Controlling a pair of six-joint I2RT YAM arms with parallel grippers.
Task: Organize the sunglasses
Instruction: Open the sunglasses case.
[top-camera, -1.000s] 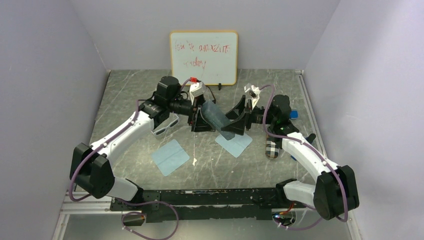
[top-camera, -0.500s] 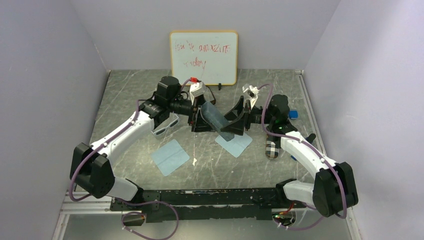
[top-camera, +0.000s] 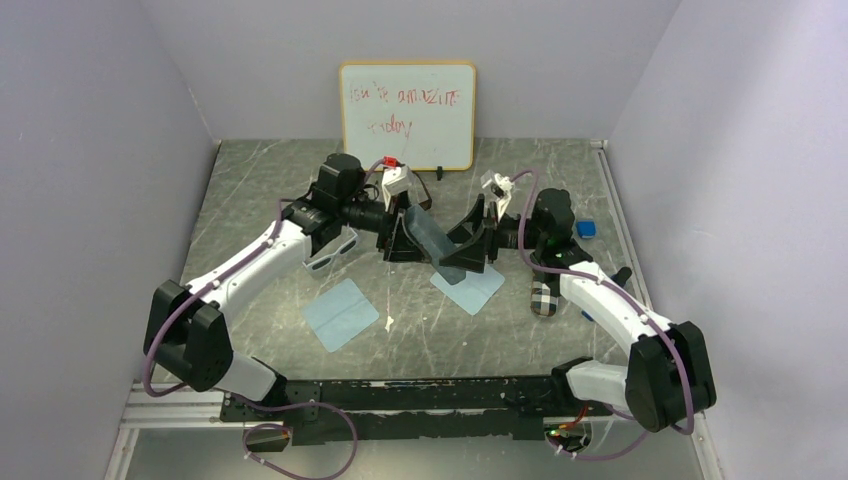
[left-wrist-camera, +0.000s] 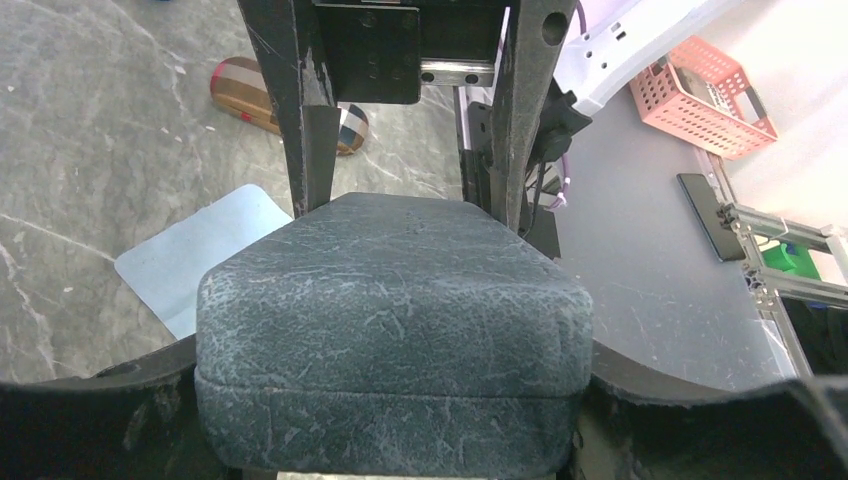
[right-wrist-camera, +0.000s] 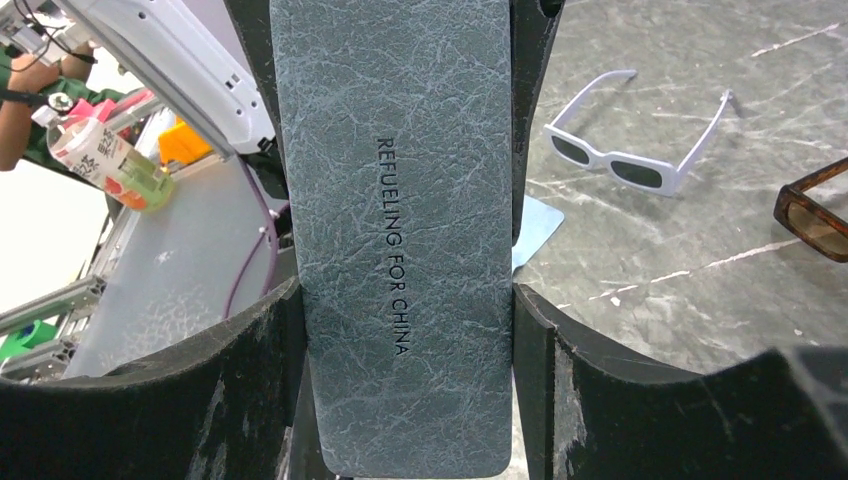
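Note:
The grey-blue case (top-camera: 432, 240) hangs above the table between both grippers. My left gripper (top-camera: 402, 235) is shut on its one end (left-wrist-camera: 390, 330). My right gripper (top-camera: 466, 250) is shut on the other end, with a finger on each long side of the case (right-wrist-camera: 395, 230). The white sunglasses (top-camera: 335, 250) lie open on the table under the left forearm and also show in the right wrist view (right-wrist-camera: 640, 140). The brown sunglasses (right-wrist-camera: 815, 215) lie at that view's right edge. I cannot make them out in the top view.
A plaid case (top-camera: 543, 297) lies by the right arm and shows in the left wrist view (left-wrist-camera: 285, 100). Two light-blue cloths (top-camera: 341, 313) (top-camera: 468, 288) lie on the table in front. A whiteboard (top-camera: 407, 116) leans on the back wall. A small blue object (top-camera: 586, 228) sits at the right.
My right wrist has barely moved with the case held. The left arm has barely moved.

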